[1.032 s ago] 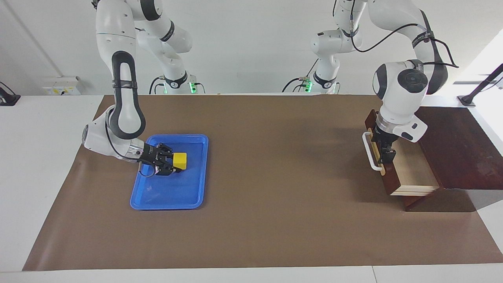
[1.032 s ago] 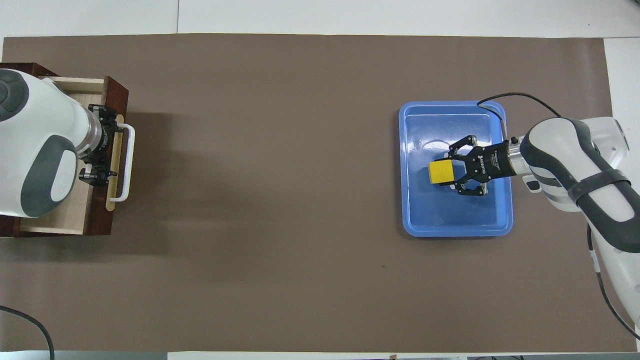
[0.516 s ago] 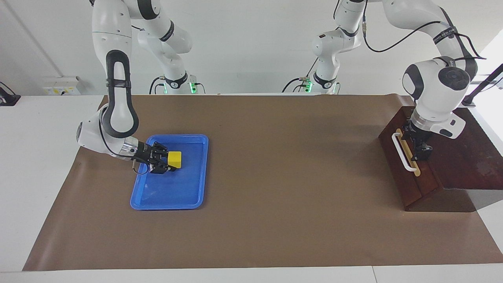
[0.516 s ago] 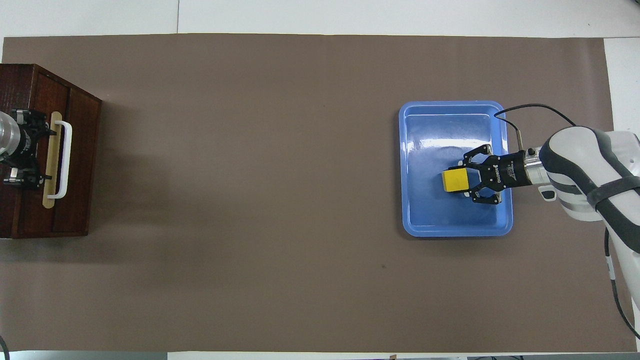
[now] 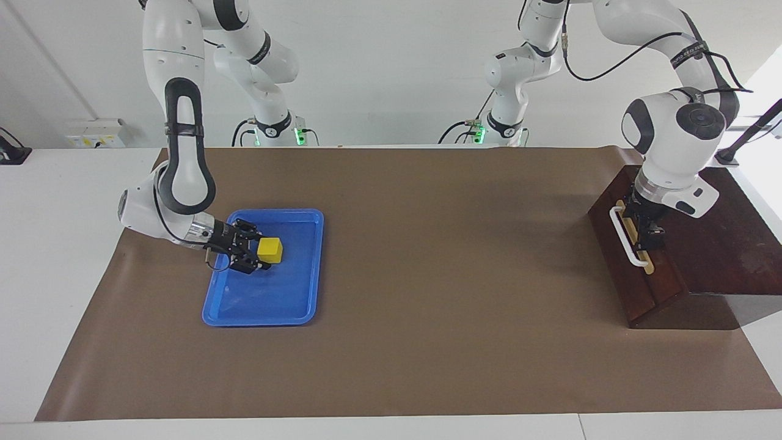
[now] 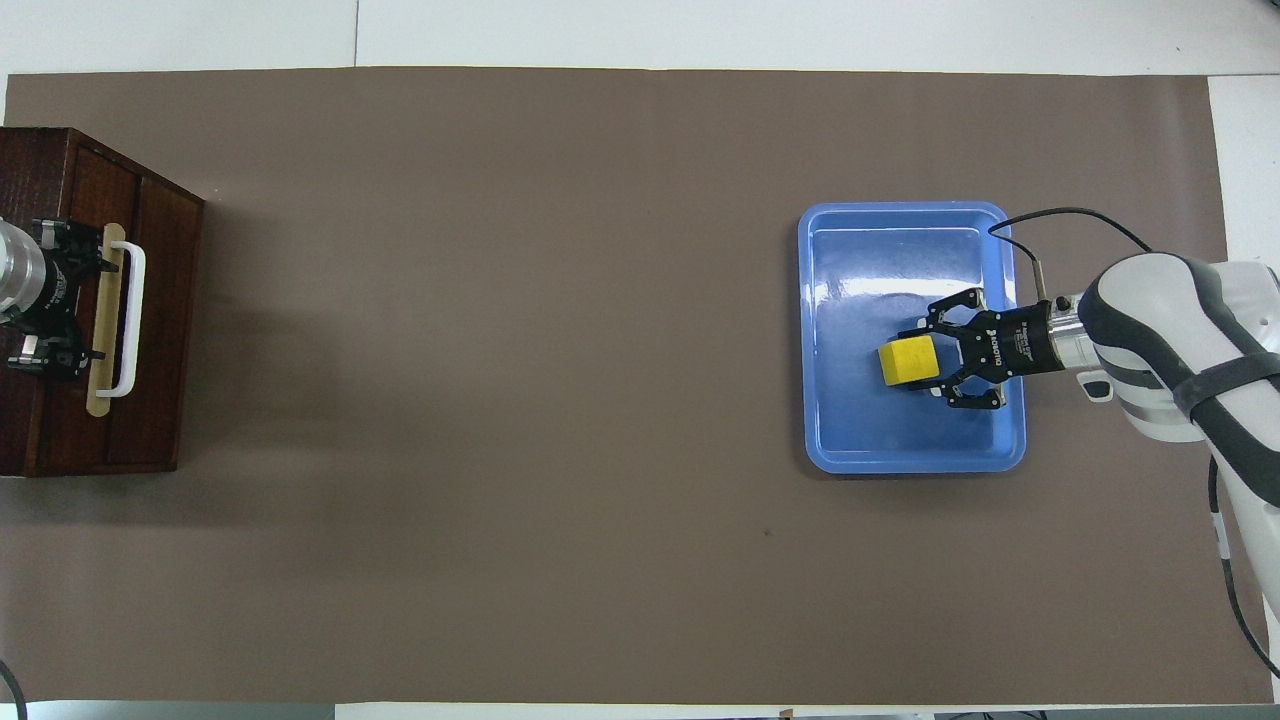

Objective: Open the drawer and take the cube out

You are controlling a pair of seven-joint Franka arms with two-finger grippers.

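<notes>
Facing view: cube (image 5: pixel 270 250) on tray (image 5: pixel 305 269)

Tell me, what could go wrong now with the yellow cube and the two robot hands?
1. The right gripper is right up against the cube in the blue tray. Pulling away carelessly might nudge or tip the cube.
2. The left gripper, open, sits very close to the white handle of the shut drawer. Lifting off, it might snag the handle and tug the drawer open.
</notes>
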